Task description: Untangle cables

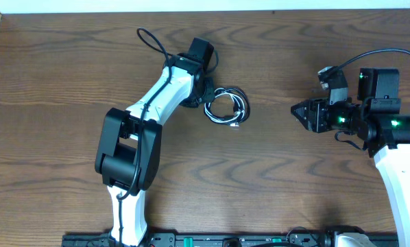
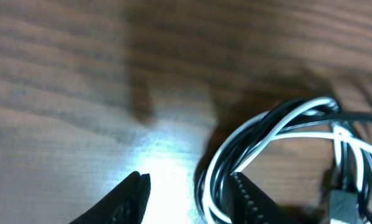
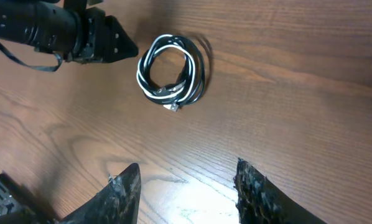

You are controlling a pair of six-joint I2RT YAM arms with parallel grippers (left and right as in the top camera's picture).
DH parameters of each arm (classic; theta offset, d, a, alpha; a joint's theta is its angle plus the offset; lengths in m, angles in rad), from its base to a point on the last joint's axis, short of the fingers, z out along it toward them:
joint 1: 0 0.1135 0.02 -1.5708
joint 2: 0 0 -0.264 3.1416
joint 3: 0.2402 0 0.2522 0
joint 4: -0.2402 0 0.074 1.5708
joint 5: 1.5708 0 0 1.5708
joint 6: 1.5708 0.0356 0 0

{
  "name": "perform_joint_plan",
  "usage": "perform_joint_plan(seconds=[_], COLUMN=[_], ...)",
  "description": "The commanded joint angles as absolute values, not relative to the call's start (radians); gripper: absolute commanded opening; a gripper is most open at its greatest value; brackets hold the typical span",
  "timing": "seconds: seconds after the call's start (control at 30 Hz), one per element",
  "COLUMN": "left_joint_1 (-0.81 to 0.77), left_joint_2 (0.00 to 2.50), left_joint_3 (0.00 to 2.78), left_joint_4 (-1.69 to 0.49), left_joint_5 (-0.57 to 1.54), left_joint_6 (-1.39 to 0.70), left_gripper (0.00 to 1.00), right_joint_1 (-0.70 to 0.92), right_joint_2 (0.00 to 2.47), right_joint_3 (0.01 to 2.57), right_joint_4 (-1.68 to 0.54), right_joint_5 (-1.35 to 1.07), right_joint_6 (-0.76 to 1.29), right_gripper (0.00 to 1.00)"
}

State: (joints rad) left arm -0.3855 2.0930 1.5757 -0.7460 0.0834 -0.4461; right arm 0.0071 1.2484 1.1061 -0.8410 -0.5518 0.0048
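The cables (image 1: 227, 106) are a small coil of black and white cords with plug ends, lying on the wooden table at centre. My left gripper (image 1: 203, 96) sits at the coil's left edge. In the left wrist view its jaws (image 2: 189, 186) are open, and the coil's left strands (image 2: 217, 174) lie between them, against the right finger. My right gripper (image 1: 299, 111) is open and empty, well to the right of the coil. The right wrist view shows the coil (image 3: 172, 76) far ahead of the open jaws (image 3: 187, 177).
The wooden table (image 1: 273, 178) reaches the white back wall. The left arm (image 1: 147, 116) crosses the table's left half. The right arm's body (image 1: 390, 130) stands at the right edge. A black rail (image 1: 225, 240) runs along the front.
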Motion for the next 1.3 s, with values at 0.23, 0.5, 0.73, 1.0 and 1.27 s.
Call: perform_joint_plan(seconds=[0.23, 0.5, 0.73, 1.0, 1.27], left_joint_1=[-0.409, -0.437, -0.463, -0.466, -0.468], left_joint_2=[2.104, 2.105, 2.107, 2.116, 2.158], left_joint_3=[1.507, 1.494, 1.493, 1.492, 1.492], left_joint_4=[-0.754, -0.746, -0.741, -0.739, -0.731], left_joint_5=[0.182, 0.197, 0.164, 0.164, 0.164], left_joint_6=[-0.575, -0.688, -0.762, -0.786, -0.787], left_gripper=[0.4, 0.36, 0.35, 0.3, 0.08], right_joint_1=[0.014, 0.014, 0.014, 0.014, 0.015], right_joint_2=[1.25, 1.25, 1.25, 1.25, 1.25], right_joint_3=[1.124, 1.124, 1.124, 1.124, 1.124], right_joint_4=[-0.858, -0.864, -0.877, -0.884, -0.884], right_joint_5=[-0.548, -0.548, -0.549, -0.548, -0.549], right_joint_6=[0.011, 0.011, 0.011, 0.011, 0.015], right_gripper=[0.45, 0.44, 0.42, 0.41, 0.41])
